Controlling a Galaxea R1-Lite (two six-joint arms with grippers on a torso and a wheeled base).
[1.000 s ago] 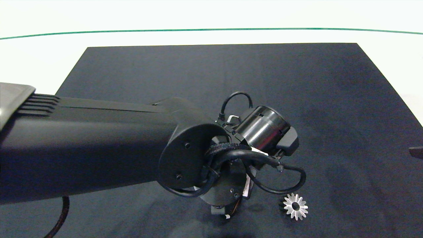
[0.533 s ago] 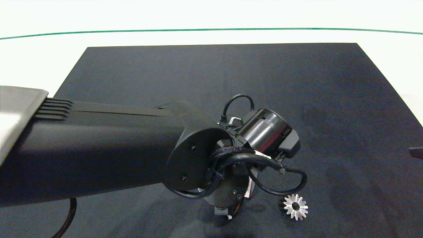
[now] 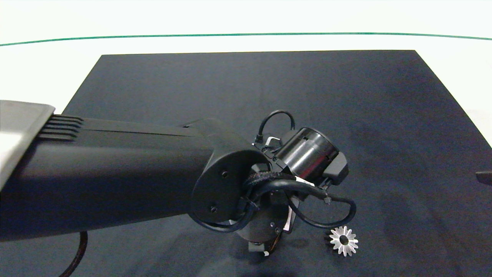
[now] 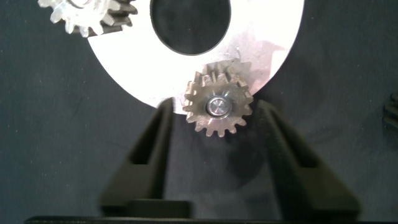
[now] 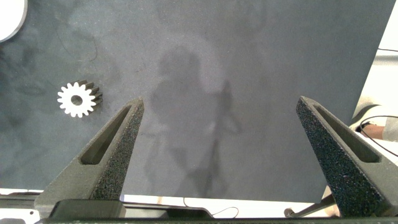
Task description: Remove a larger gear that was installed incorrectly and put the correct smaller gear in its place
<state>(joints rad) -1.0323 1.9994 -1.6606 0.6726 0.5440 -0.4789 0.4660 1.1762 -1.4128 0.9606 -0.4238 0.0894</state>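
Note:
In the left wrist view a smaller gear [image 4: 200,102] with short blunt teeth sits on a pin at the rim of a white ring plate [image 4: 267,31]. My left gripper [image 4: 215,111] is open and straddles this gear, one finger on each side, both a little apart from the teeth. A second small gear [image 4: 84,15] sits on the plate's rim farther on. The larger gear [image 3: 343,241], star-toothed with a dark hole, lies flat on the dark mat to the right of the left wrist; it also shows as the larger gear [image 5: 78,99]. My right gripper [image 5: 217,106] hangs open over bare mat.
The left arm [image 3: 115,173] hides the plate in the head view. The dark mat [image 3: 269,84] lies on a white table with a green line [image 3: 246,34] at the back. Only the right arm's tip [image 3: 483,177] shows at the right edge.
The left arm has stayed in nearly the same place. The larger gear and the right arm have not moved.

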